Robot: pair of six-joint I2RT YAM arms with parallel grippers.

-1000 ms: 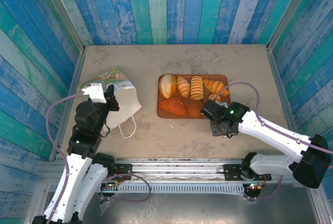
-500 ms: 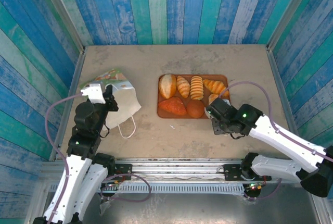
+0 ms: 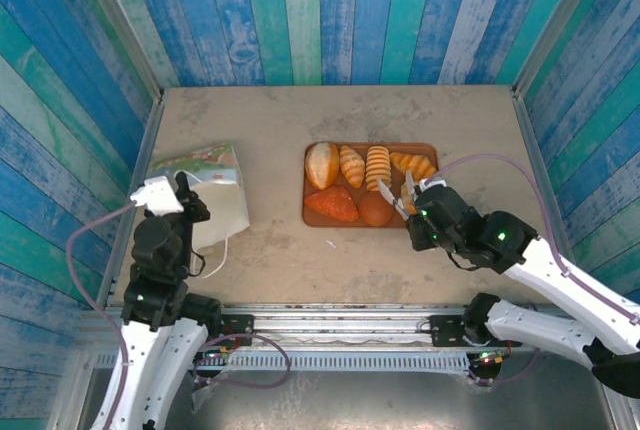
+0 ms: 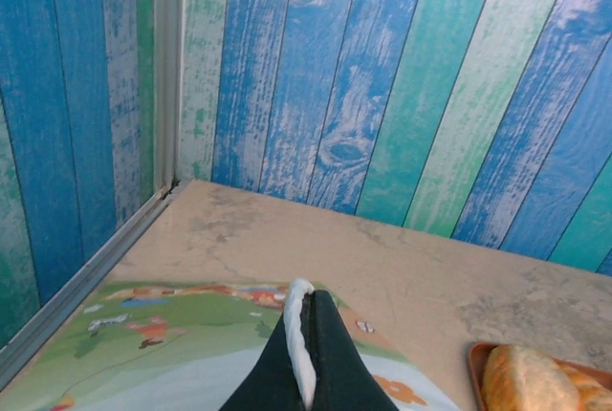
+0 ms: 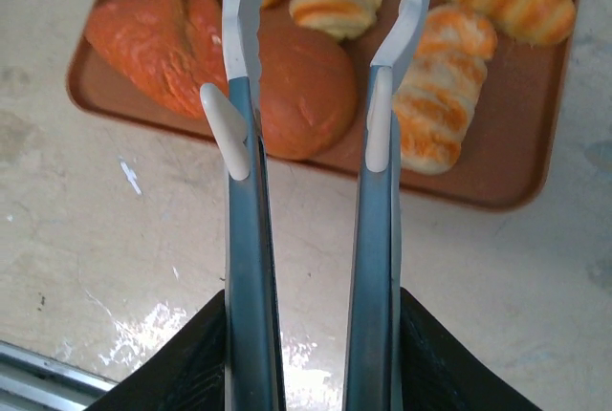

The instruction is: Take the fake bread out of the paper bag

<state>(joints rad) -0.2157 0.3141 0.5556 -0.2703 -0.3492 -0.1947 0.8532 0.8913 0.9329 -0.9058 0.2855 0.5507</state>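
Note:
The paper bag [image 3: 212, 190], white with green pictures, lies at the table's left. My left gripper [image 3: 186, 198] is shut on its white cord handle [image 4: 297, 335], with the bag's printed side [image 4: 153, 335] below the fingers. The fake bread sits on a brown tray [image 3: 312, 218]: a round roll [image 3: 322, 164], ridged loaves [image 3: 378, 167], a triangular piece [image 3: 332, 206] and a dark round roll [image 5: 306, 86]. My right gripper [image 3: 428, 216] is shut on blue-grey tongs [image 5: 245, 239]. The tongs' tips stand apart over the dark roll, with nothing gripped between them.
Blue and green plank walls close in the table on three sides, and a metal rail [image 3: 340, 315] runs along the near edge. Bare tabletop lies between bag and tray and behind both [image 3: 330, 115]. The bag's second handle loop [image 3: 212, 255] hangs toward the near edge.
My left arm has drawn back to the near left, pulling the bag along by its handle. My right arm has risen and turned, and the tongs now point up at the tray.

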